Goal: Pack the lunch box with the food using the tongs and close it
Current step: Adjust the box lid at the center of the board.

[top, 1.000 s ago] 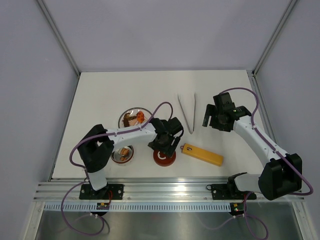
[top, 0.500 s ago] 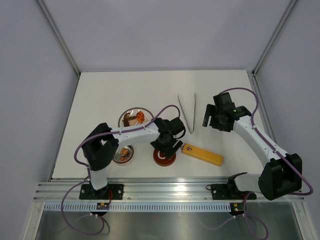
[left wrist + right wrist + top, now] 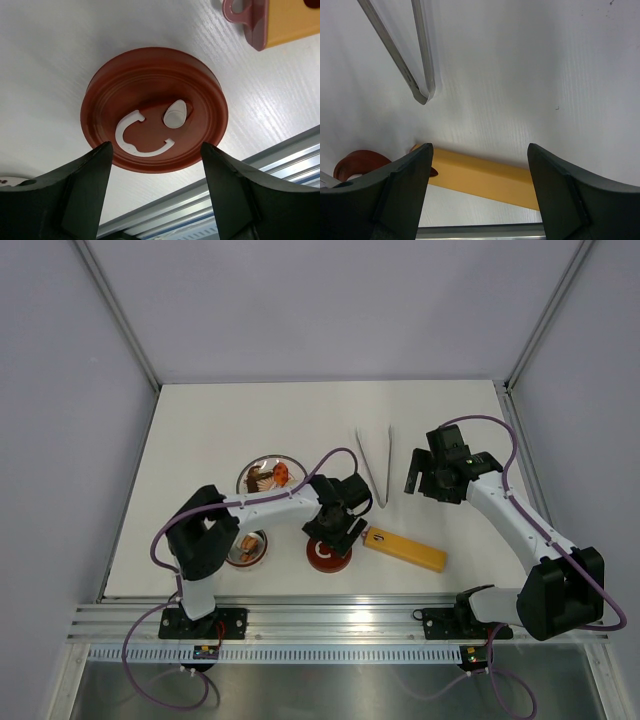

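Note:
The dark-red lid [image 3: 154, 107] with its white curl mark lies flat on the table, and my left gripper [image 3: 156, 147] hovers open right over it, holding nothing. The red lunch box [image 3: 245, 549] stands to the left of the lid, partly hidden by my left arm, with something orange inside. Brown and orange food [image 3: 270, 477] sits on the silver plate [image 3: 252, 469] behind it. The silver tongs [image 3: 375, 466] lie on the table; their joined end [image 3: 421, 95] shows in the right wrist view. Just right of them my right gripper [image 3: 414, 480] is open and empty.
A long yellow-orange bar [image 3: 405, 550] with a dark-red loop at its left end lies right of the lid, close to it [image 3: 295, 20], and below my right gripper's fingers [image 3: 480, 175]. The metal rail [image 3: 340, 618] runs along the table's near edge.
My left arm has shifted slightly, its gripper staying over the lid. The right arm has not moved.

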You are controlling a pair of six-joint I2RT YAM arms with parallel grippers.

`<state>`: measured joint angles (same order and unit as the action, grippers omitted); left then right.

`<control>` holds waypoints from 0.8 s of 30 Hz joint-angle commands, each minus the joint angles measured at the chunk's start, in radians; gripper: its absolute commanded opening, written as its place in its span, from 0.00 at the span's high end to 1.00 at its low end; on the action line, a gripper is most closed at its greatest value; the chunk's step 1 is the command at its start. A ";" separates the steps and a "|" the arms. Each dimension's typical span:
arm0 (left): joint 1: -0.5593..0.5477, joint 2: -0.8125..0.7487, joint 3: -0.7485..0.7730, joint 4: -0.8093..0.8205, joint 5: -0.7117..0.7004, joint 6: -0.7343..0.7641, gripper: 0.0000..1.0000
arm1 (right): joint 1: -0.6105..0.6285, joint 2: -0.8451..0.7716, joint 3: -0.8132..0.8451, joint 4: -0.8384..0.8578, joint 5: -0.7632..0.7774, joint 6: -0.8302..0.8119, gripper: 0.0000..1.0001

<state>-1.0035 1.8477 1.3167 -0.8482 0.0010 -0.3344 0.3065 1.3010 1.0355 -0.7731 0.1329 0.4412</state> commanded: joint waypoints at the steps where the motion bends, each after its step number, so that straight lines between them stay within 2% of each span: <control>1: -0.004 -0.060 0.016 0.009 0.004 -0.149 0.25 | -0.003 -0.020 0.006 -0.002 -0.041 -0.012 0.16; 5: -0.004 -0.120 -0.039 0.040 -0.038 -0.271 0.23 | -0.001 -0.034 -0.012 0.001 -0.067 -0.006 0.16; 9: -0.004 -0.154 -0.068 0.054 -0.071 -0.325 0.22 | 0.014 -0.054 -0.058 0.018 -0.154 0.007 0.17; 11: -0.003 -0.156 -0.076 0.054 -0.084 -0.351 0.21 | 0.046 -0.066 -0.077 0.020 -0.150 0.023 0.17; 16: 0.006 -0.153 -0.117 0.098 -0.055 -0.380 0.18 | 0.141 -0.074 -0.110 0.023 -0.138 0.070 0.17; 24: 0.009 -0.136 -0.136 0.113 -0.082 -0.410 0.19 | 0.152 -0.077 -0.107 0.038 -0.138 0.091 0.17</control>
<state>-0.9993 1.7229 1.1797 -0.7773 -0.0460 -0.7132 0.4515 1.2480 0.9134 -0.7567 0.0055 0.5114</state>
